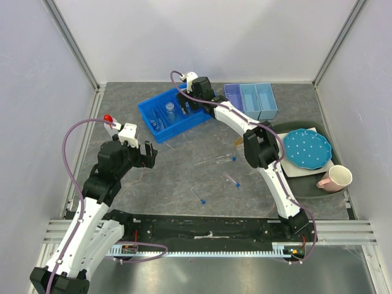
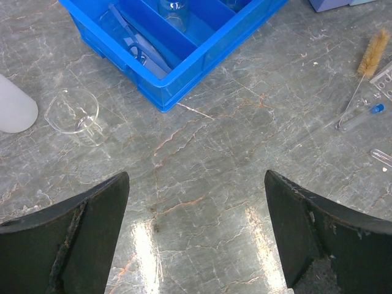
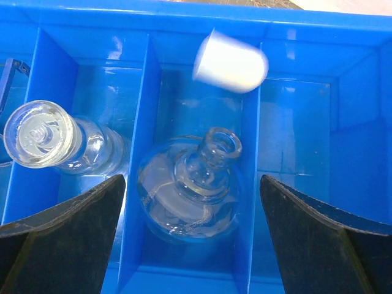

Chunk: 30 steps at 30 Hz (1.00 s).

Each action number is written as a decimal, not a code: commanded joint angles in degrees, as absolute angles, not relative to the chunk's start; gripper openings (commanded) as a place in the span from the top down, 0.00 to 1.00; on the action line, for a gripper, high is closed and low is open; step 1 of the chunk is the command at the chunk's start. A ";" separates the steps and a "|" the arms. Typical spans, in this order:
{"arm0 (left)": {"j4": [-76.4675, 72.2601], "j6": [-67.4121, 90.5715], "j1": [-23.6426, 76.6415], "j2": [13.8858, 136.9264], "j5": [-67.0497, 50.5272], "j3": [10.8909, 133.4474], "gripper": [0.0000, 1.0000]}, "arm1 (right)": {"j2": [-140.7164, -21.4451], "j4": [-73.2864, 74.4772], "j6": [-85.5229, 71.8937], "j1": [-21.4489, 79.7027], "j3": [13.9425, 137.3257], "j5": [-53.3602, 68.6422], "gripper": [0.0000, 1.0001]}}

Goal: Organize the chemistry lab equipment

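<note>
Right hand (image 3: 191,205) released, fingers spread above the blue tray (image 3: 306,37), round flask (image 3: 187,193) standing in its middle compartment, stoppered bottle (image 3: 55,138) in the next compartment, left hand (image 2: 196,184) released over the tabletop (image 2: 202,141), beaker (image 2: 73,113) just beside the squeeze bottle (image 2: 15,104), test tubes (image 1: 231,179) loose mid-tabletop.

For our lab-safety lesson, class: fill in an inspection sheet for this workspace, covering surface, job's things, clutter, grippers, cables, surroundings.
Surface: grey marbled table.
Job's things: round flask, stoppered bottle in blue bin; beaker, squeeze bottle, test tubes, brush loose on table.
Clutter: teal plate, pink cup at right.
Grippers: left gripper open over table; right gripper open above flask.
Cables: purple cables looping above table.
Surroundings: white walls, metal frame.
</note>
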State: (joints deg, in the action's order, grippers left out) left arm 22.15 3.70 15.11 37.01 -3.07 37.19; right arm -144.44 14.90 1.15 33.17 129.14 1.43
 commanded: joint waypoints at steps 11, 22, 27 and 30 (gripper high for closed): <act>19.51 2.20 14.94 35.68 -2.11 37.09 0.03 | -138.69 12.22 0.97 33.40 126.56 1.93 0.02; 19.60 2.37 14.94 35.42 -2.20 37.18 0.03 | -129.74 12.48 0.18 33.40 124.28 3.86 0.02; 19.42 3.42 14.94 33.93 -2.11 37.09 0.00 | -120.44 13.44 6.22 33.31 116.66 8.34 0.02; 19.07 4.66 14.85 32.61 -2.46 36.74 0.00 | -113.24 14.41 10.63 32.53 109.55 14.13 0.02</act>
State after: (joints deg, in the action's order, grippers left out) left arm 22.15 3.75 15.11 34.52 -3.05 37.12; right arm -123.48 14.24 4.34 33.15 116.40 6.44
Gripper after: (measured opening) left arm 0.994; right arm 0.982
